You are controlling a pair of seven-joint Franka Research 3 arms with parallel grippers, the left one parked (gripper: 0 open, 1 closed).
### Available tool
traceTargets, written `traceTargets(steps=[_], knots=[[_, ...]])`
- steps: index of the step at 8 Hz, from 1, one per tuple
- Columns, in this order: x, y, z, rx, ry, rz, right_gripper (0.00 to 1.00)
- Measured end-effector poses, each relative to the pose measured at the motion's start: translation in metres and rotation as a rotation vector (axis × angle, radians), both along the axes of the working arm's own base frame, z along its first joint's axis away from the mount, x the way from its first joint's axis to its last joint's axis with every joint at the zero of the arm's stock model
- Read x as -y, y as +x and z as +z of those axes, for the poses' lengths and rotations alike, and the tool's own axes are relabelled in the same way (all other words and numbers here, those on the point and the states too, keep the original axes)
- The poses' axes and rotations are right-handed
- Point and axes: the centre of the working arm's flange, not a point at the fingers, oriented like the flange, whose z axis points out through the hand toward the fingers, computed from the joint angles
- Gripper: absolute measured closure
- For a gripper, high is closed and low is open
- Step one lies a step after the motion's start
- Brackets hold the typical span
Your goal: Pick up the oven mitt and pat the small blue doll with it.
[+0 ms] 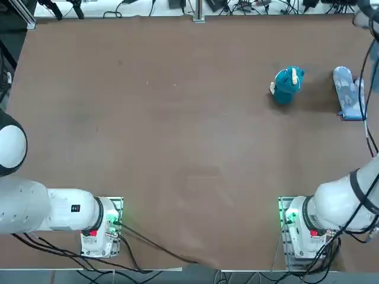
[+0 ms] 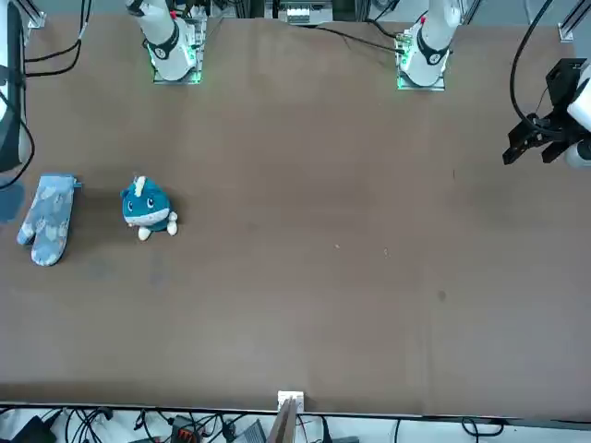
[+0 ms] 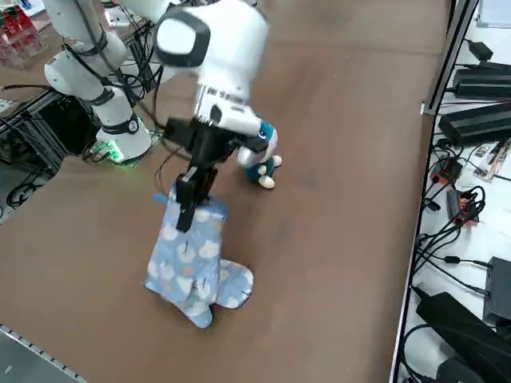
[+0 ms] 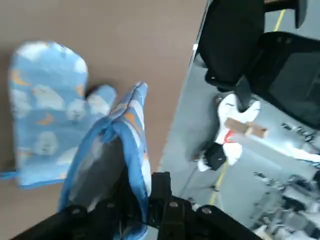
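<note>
My right gripper is shut on the cuff of a light-blue oven mitt with cloud patches. In the right side view the gripper hangs above the table with the mitt dangling from it. A second, look-alike mitt lies flat on the table just below. The small teal-blue doll stands upright to the left of that flat mitt, apart from it. In the right side view the wrist partly hides the doll.
The table's right edge runs some way from the gripper, with office chairs on the floor beyond it. Cables and power bricks lie past the far edge. The arm bases stand at the near edge.
</note>
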Motion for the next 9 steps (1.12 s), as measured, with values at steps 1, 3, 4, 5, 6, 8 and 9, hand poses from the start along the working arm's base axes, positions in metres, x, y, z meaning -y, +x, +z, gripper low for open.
traceTargets(steps=[1, 3, 4, 5, 6, 8, 9], knots=[[0.017, -0.014, -0.019, -0.02, -0.023, 0.041, 0.96], [0.035, -0.037, -0.054, -0.055, -0.026, 0.097, 0.96], [0.034, -0.045, -0.071, -0.072, -0.013, 0.11, 0.96], [0.029, -0.051, -0.085, -0.087, 0.002, 0.112, 0.96], [0.02, -0.054, -0.097, -0.1, 0.014, 0.117, 0.96], [-0.007, -0.053, -0.128, -0.119, 0.033, 0.122, 0.96], [-0.022, -0.054, -0.147, -0.129, 0.041, 0.116, 0.96]])
